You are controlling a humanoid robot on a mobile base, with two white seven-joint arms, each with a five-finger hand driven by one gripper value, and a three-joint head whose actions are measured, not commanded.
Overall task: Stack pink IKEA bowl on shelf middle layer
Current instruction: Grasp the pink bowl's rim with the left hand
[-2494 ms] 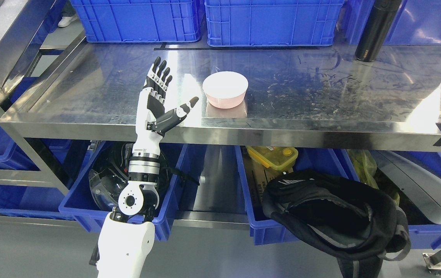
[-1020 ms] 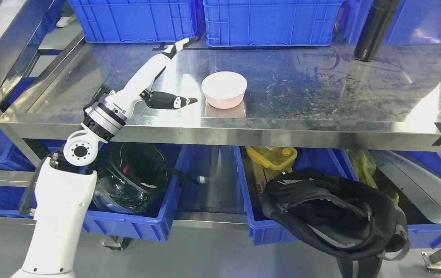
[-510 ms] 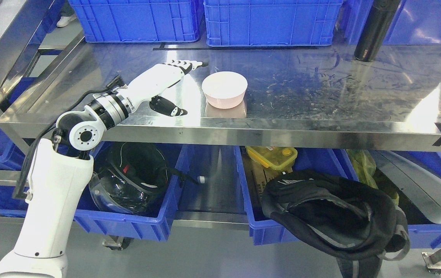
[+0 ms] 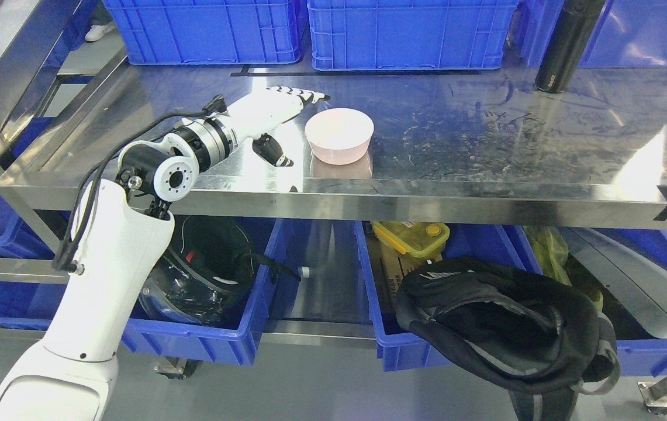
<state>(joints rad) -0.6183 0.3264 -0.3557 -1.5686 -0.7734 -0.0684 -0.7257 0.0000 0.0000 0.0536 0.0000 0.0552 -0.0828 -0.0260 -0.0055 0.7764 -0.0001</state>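
The pink bowl (image 4: 339, 137) sat right side up on the shiny metal shelf (image 4: 485, 146), with its open mouth facing up. It was round, so it had no long side and did not point any one way. It stood near the front edge of the shelf, a bit left of the middle, and its pink shape showed faintly in the metal under it.

The left hand (image 4: 272, 114) was over the shelf, just beside the bowl on the bowl's left. The hand reached toward the right, and the white arm came up from the lower left. Its fingers (image 4: 301, 95) were stretched out straight and close together, with the dark tips near the back left part of the bowl's rim. The thumb (image 4: 275, 152) hung down apart from them, toward the front of the shelf. The hand was spread wide and held nothing. I could not tell if the fingertips touched the rim.

Blue crates (image 4: 304, 29) stood along the back of the shelf. A black bottle (image 4: 564, 47) stood upright far off to the right, well apart from the bowl.
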